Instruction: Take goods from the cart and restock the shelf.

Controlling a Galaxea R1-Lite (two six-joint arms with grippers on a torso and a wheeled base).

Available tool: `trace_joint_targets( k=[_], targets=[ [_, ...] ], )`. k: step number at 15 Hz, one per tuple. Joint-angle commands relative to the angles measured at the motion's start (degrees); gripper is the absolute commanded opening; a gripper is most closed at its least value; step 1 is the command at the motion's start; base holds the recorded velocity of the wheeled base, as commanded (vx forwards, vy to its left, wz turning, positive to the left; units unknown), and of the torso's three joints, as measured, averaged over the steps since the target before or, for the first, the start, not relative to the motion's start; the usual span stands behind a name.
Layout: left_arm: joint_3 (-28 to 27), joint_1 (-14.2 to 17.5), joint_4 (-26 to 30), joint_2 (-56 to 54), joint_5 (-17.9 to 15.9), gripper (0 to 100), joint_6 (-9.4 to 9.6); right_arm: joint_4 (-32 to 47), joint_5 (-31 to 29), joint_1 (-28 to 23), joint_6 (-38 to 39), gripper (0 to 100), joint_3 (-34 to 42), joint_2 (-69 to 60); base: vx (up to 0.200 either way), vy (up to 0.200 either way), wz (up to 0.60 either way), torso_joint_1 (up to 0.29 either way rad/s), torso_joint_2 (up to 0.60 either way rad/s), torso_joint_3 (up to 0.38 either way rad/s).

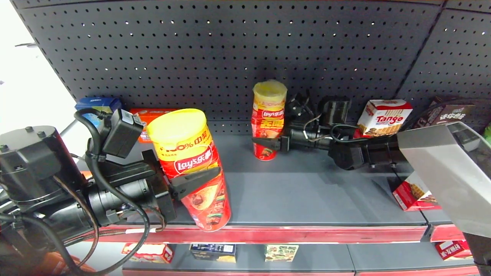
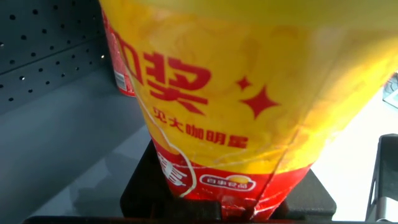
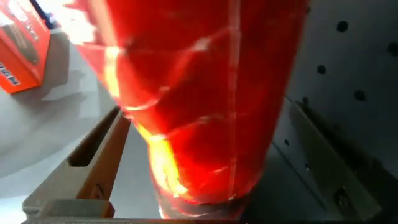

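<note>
Chip cans at both grippers, before a grey shelf (image 1: 307, 191). Left end effector (image 1: 195, 174): clamped on near chip can (image 1: 209, 207) about mid-height, one finger (image 1: 199, 178) crossing the red label below the yellow lid. Near chip can tilted, lid leaning toward the left arm, base over the shelf's front edge at the red strip (image 1: 326, 234); contact with that edge not discernible. Same can pressed close before the left wrist camera (image 2: 249, 112). Right end effector (image 1: 266, 143): open around far chip can (image 1: 269, 115) low on its body, fingers (image 3: 93, 162) on either side. Far chip can nearly upright, deep on the shelf, just before the pegboard (image 1: 230, 46). Cans well apart. Along the back: blue box (image 1: 98, 103) and orange box (image 1: 147, 113) at left, wafer box (image 1: 385, 117) at right. Lower shelf (image 1: 364, 255) carrying small boxes.
</note>
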Motion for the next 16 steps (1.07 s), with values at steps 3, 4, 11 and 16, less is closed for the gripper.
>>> trace_joint_targets(
  k=[3, 4, 11, 16],
  targets=[
    [0.14, 0.08, -0.02, -0.08, -0.01, 0, -0.02, 0.06, -0.55, 0.4, 0.18, 0, -1.1, 1.07, 0.0, 0.0, 0.0, 0.0, 0.0, 0.0],
    [0.05, -0.01, -0.02, 0.01, -0.01, 0, -0.11, -0.03, -0.64, 0.4, 0.18, 0, -1.1, 1.07, 0.0, 0.0, 0.0, 0.0, 0.0, 0.0],
    [0.05, 0.08, -0.02, 0.01, -0.01, 0, -0.02, -0.47, -0.55, 1.37, 0.09, 0, 2.51, -3.5, 0.0, 0.0, 0.0, 0.0, 0.0, 0.0],
    [0.14, 0.7, -0.02, -0.08, -0.01, 0, -0.02, -4.86, -0.81, 4.27, 0.09, 0, 20.35, -16.5, 0.0, 0.0, 0.0, 0.0, 0.0, 0.0]
  ],
)
